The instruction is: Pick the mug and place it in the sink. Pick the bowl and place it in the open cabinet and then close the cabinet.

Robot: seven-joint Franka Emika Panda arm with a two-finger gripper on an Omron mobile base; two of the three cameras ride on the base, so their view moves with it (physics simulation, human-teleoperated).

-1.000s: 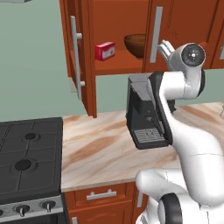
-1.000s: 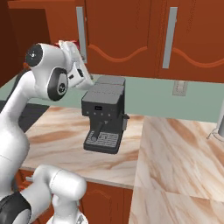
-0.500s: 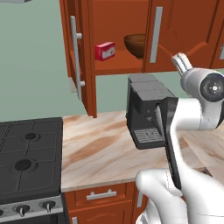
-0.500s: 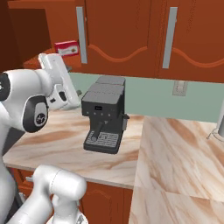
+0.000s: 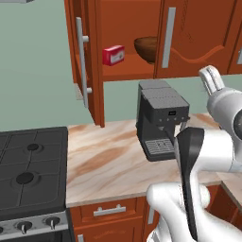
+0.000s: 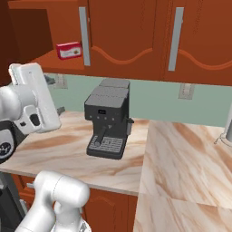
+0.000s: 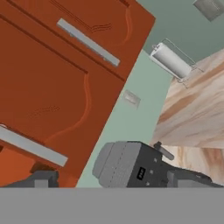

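The dark brown bowl (image 5: 144, 47) sits on the shelf of the reddish-brown wall cabinet (image 5: 127, 71), half hidden behind the shut right door. The cabinet's left door (image 5: 90, 71) stands swung open, its silver bar handle facing the room. My gripper (image 5: 211, 77) is open and holds nothing; it hangs to the right of the bowl and lower, above the counter and clear of the shelf. In the hand view the fingertips (image 7: 41, 179) stand wide apart, looking at the shut cabinet doors (image 7: 52, 87). The mug and the sink are out of view.
A small red box (image 5: 113, 55) (image 6: 69, 50) stands on the shelf left of the bowl. A black coffee machine (image 5: 160, 120) (image 6: 108, 118) (image 7: 135, 168) sits on the marble counter (image 5: 104, 160) below. A stove (image 5: 28, 175) lies to the left. A paper towel roll (image 7: 171, 61) stands farther right.
My gripper has drawn back from the shelf beside the bowl, moving right and down. The bowl has stayed on the shelf. The cabinet door has not moved.
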